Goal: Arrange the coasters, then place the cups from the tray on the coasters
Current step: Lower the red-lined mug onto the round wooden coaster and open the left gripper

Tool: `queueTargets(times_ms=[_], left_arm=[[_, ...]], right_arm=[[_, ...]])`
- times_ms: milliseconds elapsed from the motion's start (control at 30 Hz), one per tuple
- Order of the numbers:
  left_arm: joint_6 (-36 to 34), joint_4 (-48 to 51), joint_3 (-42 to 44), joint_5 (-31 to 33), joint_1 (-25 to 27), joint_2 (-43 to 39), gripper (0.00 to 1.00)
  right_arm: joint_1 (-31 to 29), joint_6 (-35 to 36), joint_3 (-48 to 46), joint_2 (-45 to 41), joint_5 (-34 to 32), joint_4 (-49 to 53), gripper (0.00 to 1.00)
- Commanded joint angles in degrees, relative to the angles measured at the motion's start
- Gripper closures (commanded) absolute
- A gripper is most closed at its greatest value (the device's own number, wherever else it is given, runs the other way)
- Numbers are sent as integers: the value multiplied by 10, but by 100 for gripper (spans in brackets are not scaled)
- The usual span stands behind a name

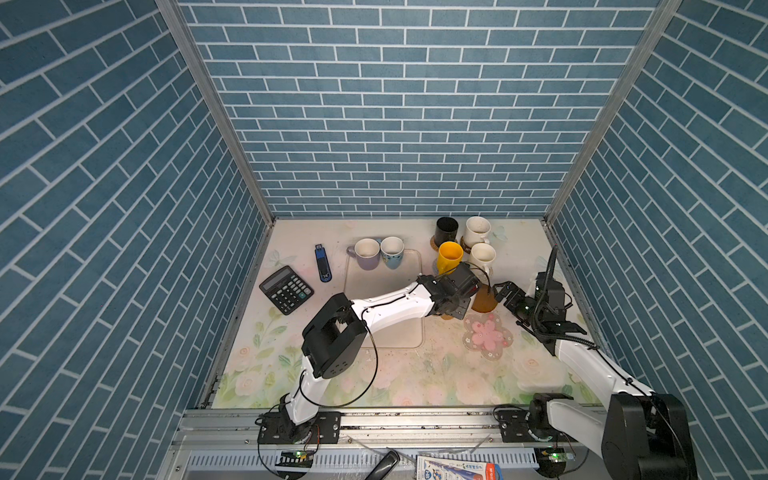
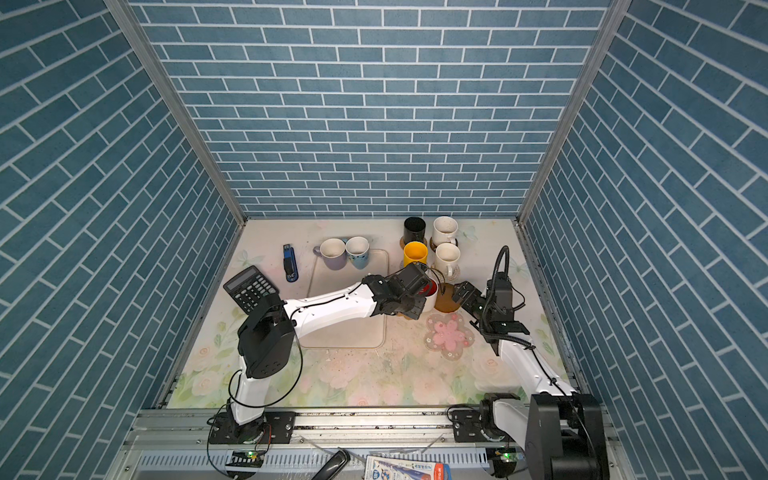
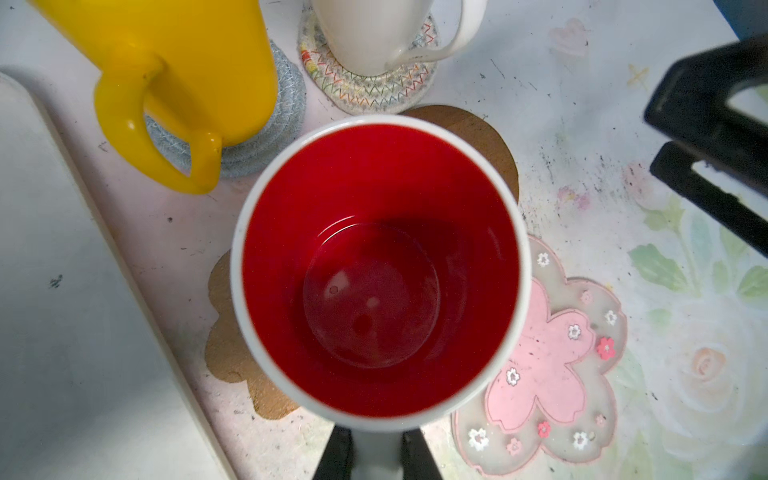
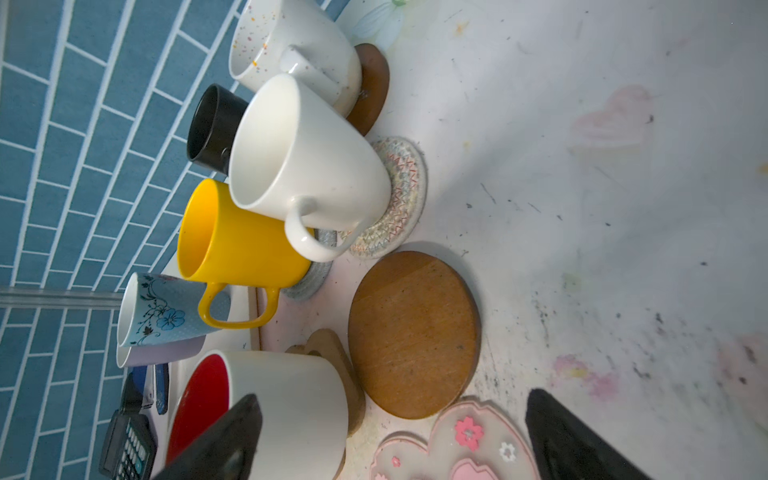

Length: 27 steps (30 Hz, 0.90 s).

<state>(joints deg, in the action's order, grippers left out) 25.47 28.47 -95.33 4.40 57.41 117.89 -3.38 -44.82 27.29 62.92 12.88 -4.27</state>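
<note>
Placement in progress. Looking down through both top views first: stretching the left gripper (image 1: 461, 295) out to the right past the tray (image 1: 374, 282), holding the red-lined mug (image 2: 431, 286) among the mats there. Noting the lavender mug (image 1: 367, 255) and the blue mug (image 1: 392, 252) standing at the tray's far end. Hovering the right gripper (image 1: 505, 291), spread wide and empty, just beside the brown disc (image 1: 484, 303).

Turning to the left wrist view: pinching the mug's white handle between the black fingers (image 3: 337, 453), closed firmly on it. Hanging the mug over the paw mat (image 3: 228, 353), with its rim also hiding an edge of the brown disc and of the flower mat (image 3: 552, 365). Failing to tell from here whether it is resting on the mat or hanging just above.

Turning to the right wrist view: seeing the mug's base at the paw mat (image 4: 332, 349), seemingly off its middle. Risking a landing half on the mat and half on the bare table (image 4: 582, 208) — then rocking or tipping on release. Risking too a knock against the handle of the yellow mug (image 4: 241, 245) or against the right gripper, close on either side — likeliest during any sideways correction.
</note>
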Motion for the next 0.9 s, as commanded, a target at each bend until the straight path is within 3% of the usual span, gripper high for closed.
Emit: queueTargets(times_ms=[0,567,867], left_arm=[[-9,-34,-40,-13,2,13,100],[-21,-23,-154,-43,4,107,100],[-24,-21,-174,-48,8,128,100]], right_arm=[[7,-20,-12,-14,4,-5,1],[32,-27,-20,-28,1,-1,1],[35,-30,-24,-31,3,-5,1]])
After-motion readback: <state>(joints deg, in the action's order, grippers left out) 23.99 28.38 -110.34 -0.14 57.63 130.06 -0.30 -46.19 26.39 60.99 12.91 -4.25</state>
